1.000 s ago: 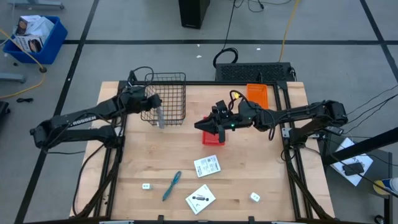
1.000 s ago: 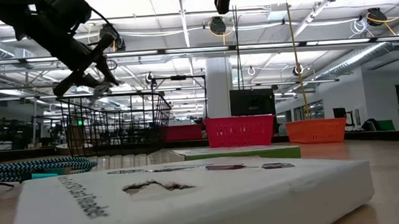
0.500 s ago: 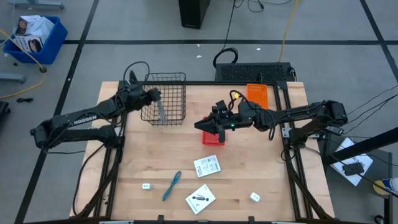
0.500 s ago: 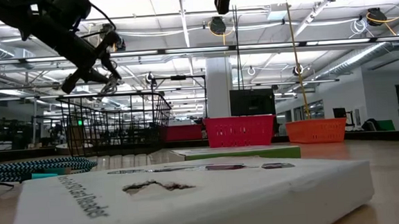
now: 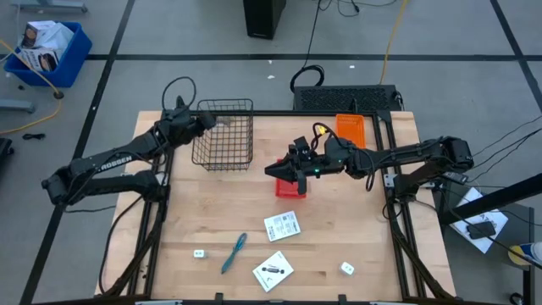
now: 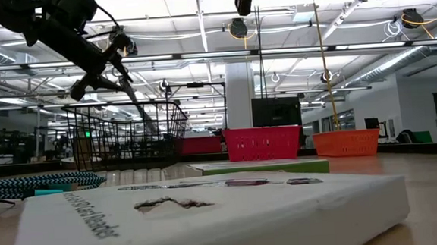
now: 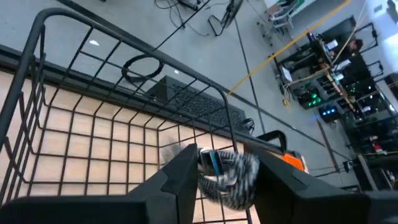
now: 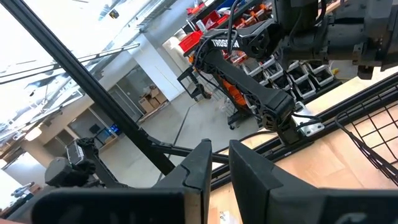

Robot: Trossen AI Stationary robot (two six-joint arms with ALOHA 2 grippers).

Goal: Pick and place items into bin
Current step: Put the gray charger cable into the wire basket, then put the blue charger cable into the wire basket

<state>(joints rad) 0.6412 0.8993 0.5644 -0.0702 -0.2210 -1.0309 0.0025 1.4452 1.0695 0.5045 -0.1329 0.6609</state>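
Wire basket point(image 5: 223, 134) at counter point(image 5: 356, 229) back-left; nothing visible in it from above. Left end effector point(image 5: 206, 121) over basket's left rim, clamped on black-and-white striped item point(image 7: 227, 174). Right end effector point(image 5: 277, 170) above red bin point(image 5: 290, 186), fingers narrow. Orange bin point(image 5: 351, 128) at back edge. Teal stick point(image 5: 234, 252), two packets point(image 5: 282, 226), two white blocks point(image 5: 199, 253) lie near front edge, open counter between.

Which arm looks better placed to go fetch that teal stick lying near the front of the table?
Probably the right. Its gripper hangs over the table's middle, nearer the teal stick. The left gripper is up at the wire basket, gripping a black-and-white striped item.
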